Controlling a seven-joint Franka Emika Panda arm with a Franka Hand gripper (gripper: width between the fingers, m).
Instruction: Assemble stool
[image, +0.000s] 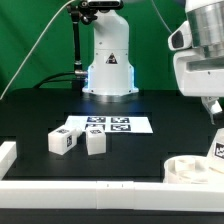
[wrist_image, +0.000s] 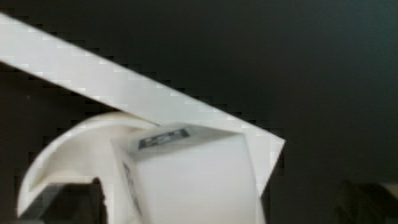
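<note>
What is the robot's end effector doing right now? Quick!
End effector: open, holding nothing; it hangs above the stool seat and the leg there.

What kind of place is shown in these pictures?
Probably a robotics lab bench: a robot arm stands on a black table, with a marker board and tagged white stool legs before a green backdrop.
</note>
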